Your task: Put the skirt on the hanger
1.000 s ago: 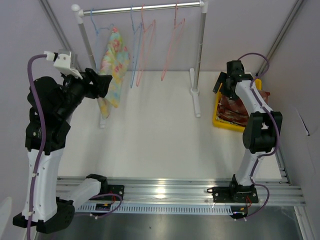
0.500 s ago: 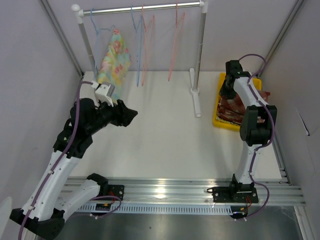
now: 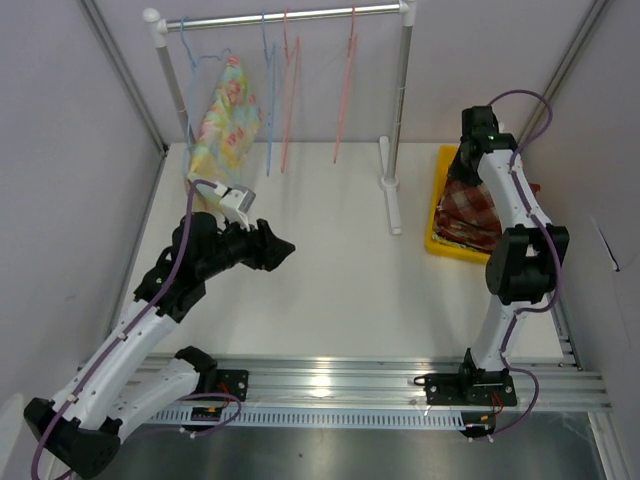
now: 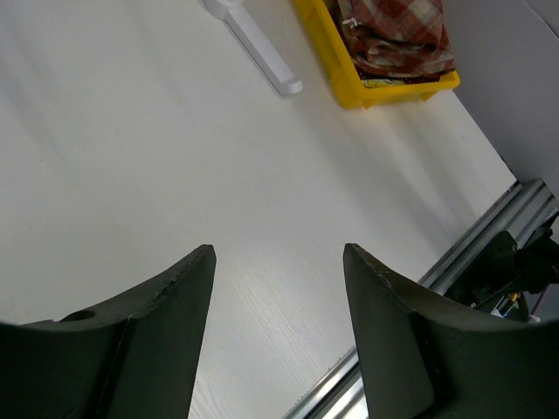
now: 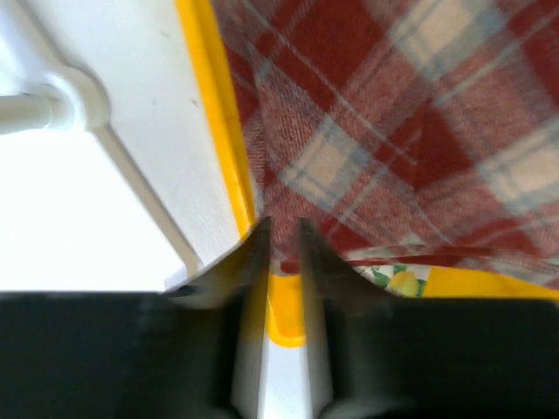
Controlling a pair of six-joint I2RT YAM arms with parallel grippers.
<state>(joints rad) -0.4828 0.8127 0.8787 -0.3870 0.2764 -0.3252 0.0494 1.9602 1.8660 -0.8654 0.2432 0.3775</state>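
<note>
The skirt (image 3: 475,205) is the red plaid one. It's over at the right side of the worktop (image 3: 330,290), partly still in the yellow bin (image 3: 436,235) and partly drawn up out of it in a taut sheet. The right gripper (image 3: 467,155) has it. On the right wrist cam the skirt (image 5: 393,131) fills most of the frame, and the right gripper (image 5: 281,231) has its jaws nearly together, nipping the cloth right at the tips, just above the bin rim (image 5: 205,105). There's also another printed fabric lying in the bin underneath.

The rack foot (image 3: 392,200) sits just beside the bin on its left. The rack (image 3: 290,15) runs across the back with bare hangers (image 3: 290,100) in blue and pink hanging off it. A floral garment (image 3: 225,120) hangs at the left end.

The left gripper (image 3: 280,248) is well apart from all that, over the left-middle of the worktop. Its jaws are spread wide with nothing between them. The left wrist cam shows the left gripper (image 4: 279,253) pointing across bare worktop toward the bin (image 4: 349,70).
</note>
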